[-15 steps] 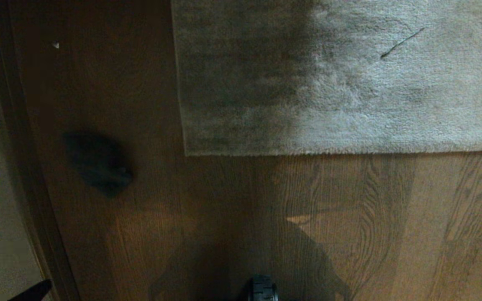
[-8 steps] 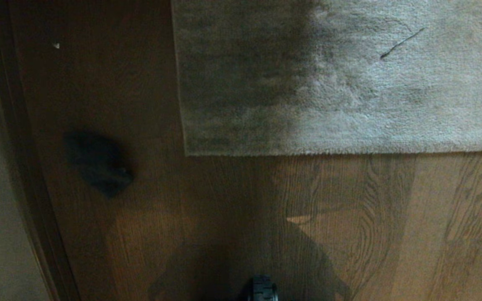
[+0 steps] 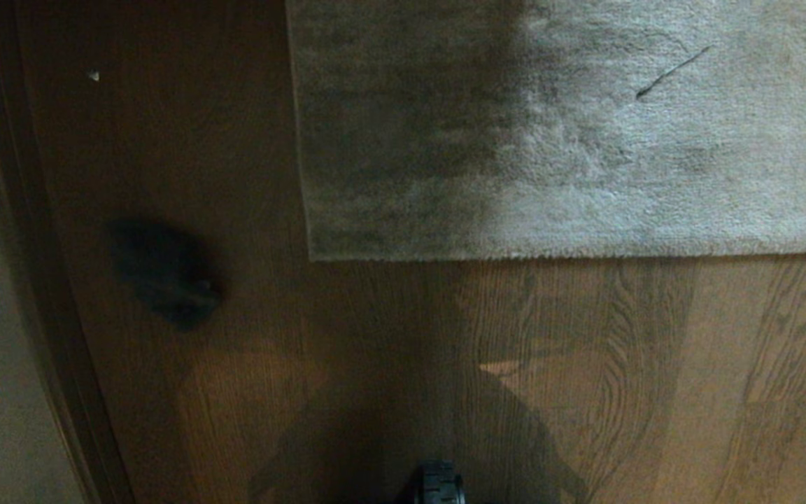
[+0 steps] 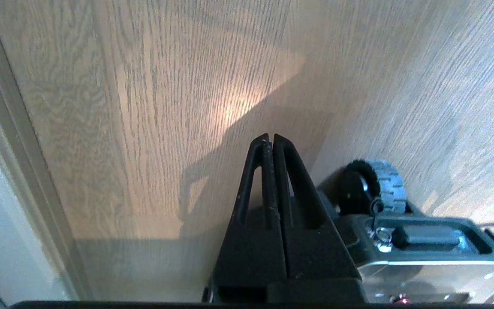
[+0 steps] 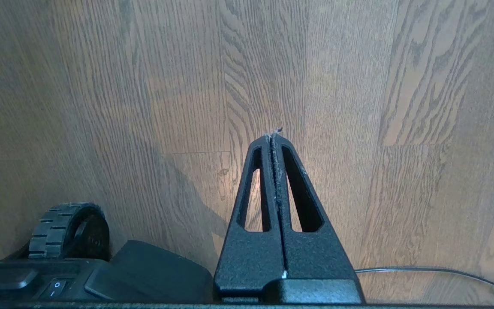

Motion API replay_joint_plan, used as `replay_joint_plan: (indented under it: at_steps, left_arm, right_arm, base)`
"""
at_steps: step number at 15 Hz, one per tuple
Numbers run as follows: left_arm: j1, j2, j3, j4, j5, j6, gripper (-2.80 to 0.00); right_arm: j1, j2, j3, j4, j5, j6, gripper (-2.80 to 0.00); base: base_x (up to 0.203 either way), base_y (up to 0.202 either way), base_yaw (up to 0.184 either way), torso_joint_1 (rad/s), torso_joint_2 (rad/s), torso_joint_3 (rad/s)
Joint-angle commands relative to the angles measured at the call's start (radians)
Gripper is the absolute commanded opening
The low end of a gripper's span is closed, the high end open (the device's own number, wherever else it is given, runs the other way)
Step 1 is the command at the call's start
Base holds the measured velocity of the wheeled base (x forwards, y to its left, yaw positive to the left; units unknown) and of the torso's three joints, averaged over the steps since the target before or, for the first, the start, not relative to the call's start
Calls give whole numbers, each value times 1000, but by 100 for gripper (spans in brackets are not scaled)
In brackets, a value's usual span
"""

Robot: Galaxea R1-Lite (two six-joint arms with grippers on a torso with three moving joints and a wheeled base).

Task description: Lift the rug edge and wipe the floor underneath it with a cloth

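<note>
Currently lying flat on the floor (image 3: 585, 364), the rug edge (image 3: 571, 253) is showing pale grey pile, the cloth (image 3: 164, 273) sitting dark well left of its corner, my left gripper (image 4: 269, 138) and right gripper (image 5: 275, 136) both pressing together empty.

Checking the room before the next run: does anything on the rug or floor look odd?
A thin dark strand lies across the rug, a small pale fleck sits on the floor, and the cloth lies left of the rug corner.
</note>
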Motion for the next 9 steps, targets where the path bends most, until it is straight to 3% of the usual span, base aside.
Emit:
replay_joint_plan:
  at_steps: [1,9]
  left_arm:
    - [-4,-38,-1,2,-2,-2,-280]
    - [-6,-57,-1,-1,-11,-4,-280]
  right_arm:
    - [0,1,0,0,0,0,-280]
    - [0,1,0,0,-1,0,-280]
  base:
    - [0,0,0,0,0,0]
    - [0,0,0,0,0,0]
